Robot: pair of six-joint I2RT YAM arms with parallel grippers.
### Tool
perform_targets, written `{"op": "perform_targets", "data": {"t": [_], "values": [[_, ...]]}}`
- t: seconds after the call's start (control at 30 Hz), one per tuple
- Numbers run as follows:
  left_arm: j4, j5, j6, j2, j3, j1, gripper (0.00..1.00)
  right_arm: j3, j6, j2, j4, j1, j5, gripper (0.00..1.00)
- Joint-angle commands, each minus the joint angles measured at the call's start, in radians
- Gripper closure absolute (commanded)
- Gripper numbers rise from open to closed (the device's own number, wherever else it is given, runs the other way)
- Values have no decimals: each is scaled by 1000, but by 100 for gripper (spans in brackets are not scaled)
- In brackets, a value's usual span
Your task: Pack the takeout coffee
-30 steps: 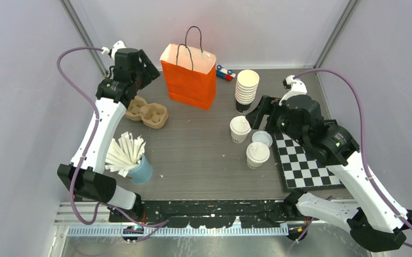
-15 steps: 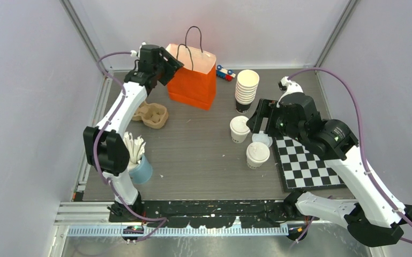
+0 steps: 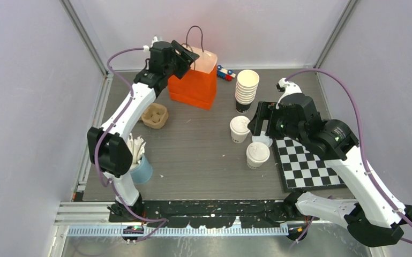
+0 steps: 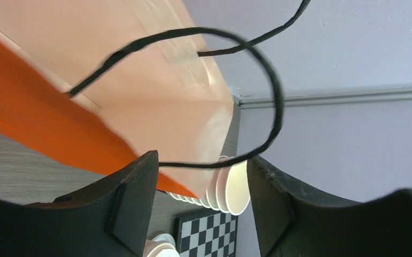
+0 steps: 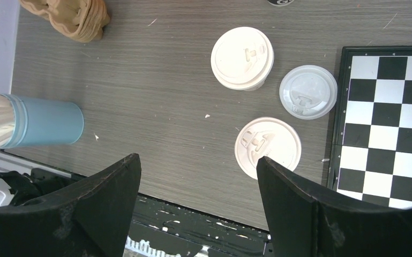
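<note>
The grey wood-grain table point(image 3: 193, 152) sits between pale lilac walls point(image 3: 27, 107), with metal posts point(image 3: 84, 36) rising at its far corners. Two lidded coffee cups stand right of centre, one point(image 3: 240, 129) farther and one point(image 3: 257, 155) nearer, just beside the checkerboard point(image 3: 305, 160). The right gripper point(image 5: 198, 166) hangs above them with its fingers spread wide. At the far side the left gripper point(image 4: 199, 179), fingers apart, is at the top of the orange bag point(image 3: 193, 88), whose black handle point(image 4: 270, 107) crosses the gap between them.
</note>
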State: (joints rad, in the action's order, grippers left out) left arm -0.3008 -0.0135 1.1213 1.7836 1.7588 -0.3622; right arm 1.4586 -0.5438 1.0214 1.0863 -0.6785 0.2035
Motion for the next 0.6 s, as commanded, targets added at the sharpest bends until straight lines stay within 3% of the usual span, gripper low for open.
{"op": "perform_targets", "data": {"t": [0.0, 0.43, 0.57], "values": [[90, 64, 18, -66, -15, -20, 38, 10, 45, -20, -11, 2, 5, 17], [191, 97, -36, -36, 9, -31, 36, 22, 82, -2, -11, 2, 10, 17], [189, 96, -58, 6, 53, -30, 40, 31, 91, 0, -2, 1, 21, 16]]}}
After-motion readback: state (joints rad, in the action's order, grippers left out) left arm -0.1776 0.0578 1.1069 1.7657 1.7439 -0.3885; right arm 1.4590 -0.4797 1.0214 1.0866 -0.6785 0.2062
